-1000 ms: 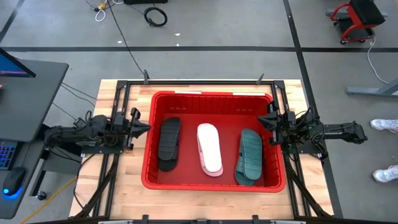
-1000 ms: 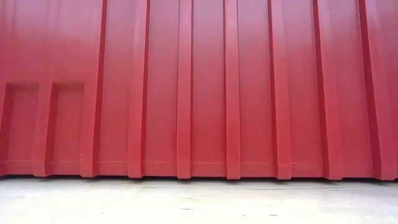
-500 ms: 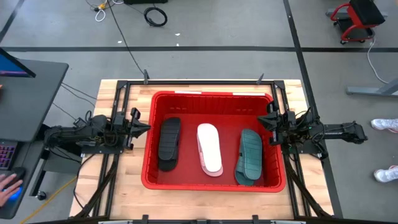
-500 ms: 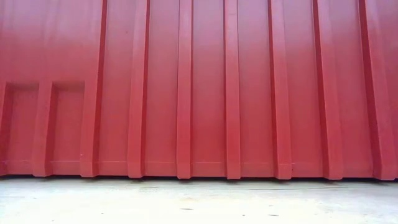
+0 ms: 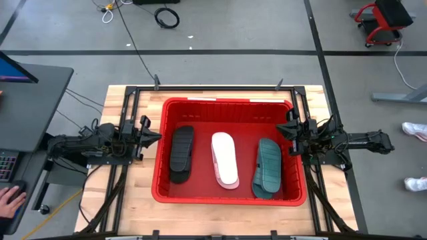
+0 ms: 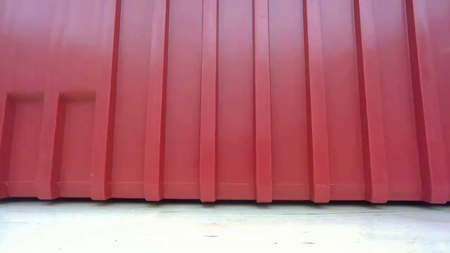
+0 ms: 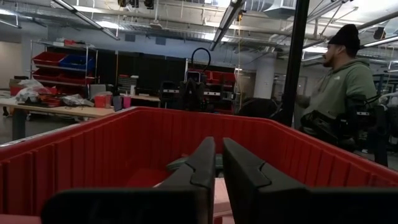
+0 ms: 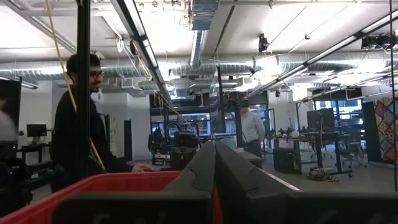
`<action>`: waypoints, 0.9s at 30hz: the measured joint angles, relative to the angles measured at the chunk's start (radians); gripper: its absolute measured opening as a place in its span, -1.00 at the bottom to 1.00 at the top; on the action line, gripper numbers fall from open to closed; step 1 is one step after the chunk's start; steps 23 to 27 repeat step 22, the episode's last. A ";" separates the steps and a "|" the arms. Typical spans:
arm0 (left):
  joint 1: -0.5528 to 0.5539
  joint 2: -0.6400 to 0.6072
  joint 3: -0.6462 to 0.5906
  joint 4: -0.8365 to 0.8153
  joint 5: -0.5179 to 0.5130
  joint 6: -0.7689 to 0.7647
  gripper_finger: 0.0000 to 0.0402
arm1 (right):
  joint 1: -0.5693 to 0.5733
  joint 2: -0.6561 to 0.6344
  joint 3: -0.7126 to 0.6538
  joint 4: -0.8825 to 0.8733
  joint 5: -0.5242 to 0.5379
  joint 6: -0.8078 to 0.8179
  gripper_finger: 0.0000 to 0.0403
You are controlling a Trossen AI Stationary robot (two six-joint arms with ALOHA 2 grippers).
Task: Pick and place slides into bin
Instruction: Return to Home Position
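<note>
The red bin (image 5: 227, 101) stands in the middle of the wooden table, and its ribbed wall (image 6: 225, 105) fills the low view. Three slides lie side by side on its floor: a black one (image 5: 181, 153) on the left, a white one (image 5: 225, 160) in the middle and a dark teal one (image 5: 268, 168) on the right. My left gripper (image 5: 159, 137) is drawn back just outside the bin's left wall, shut and holding nothing (image 7: 218, 144). My right gripper (image 5: 279, 130) hovers at the bin's right rim, shut and holding nothing (image 8: 215, 146).
A person's hand (image 5: 8, 199) rests on the desk left of the table. Someone's feet (image 5: 415, 131) show on the floor at the right. People stand beyond the table in both wrist views (image 7: 339, 81) (image 8: 78, 124). Bare wood (image 5: 127, 207) lies around the bin.
Both arms and the three slides have kept still. A person's hand has come onto the desk at the far left.
</note>
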 joint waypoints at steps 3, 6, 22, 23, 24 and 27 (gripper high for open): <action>0.000 0.000 0.000 0.000 0.000 0.000 -0.81 | 0.000 0.000 0.000 0.000 0.000 0.000 -0.91; 0.000 0.000 0.000 0.000 0.000 0.000 -0.81 | 0.000 0.000 0.000 0.000 0.000 0.000 -0.92; 0.000 0.000 0.000 0.000 0.000 0.000 -0.87 | 0.000 0.000 0.000 0.000 0.000 0.000 -0.92; 0.000 0.000 0.000 0.000 0.000 0.000 -0.87 | 0.000 0.000 0.000 0.000 0.000 0.000 -0.92; 0.000 0.000 0.000 0.000 0.000 0.000 -0.87 | 0.000 0.000 0.000 0.000 0.000 0.000 -0.92; 0.000 0.000 0.000 0.000 0.000 0.000 -0.87 | 0.000 0.000 0.000 0.000 0.000 0.000 -0.92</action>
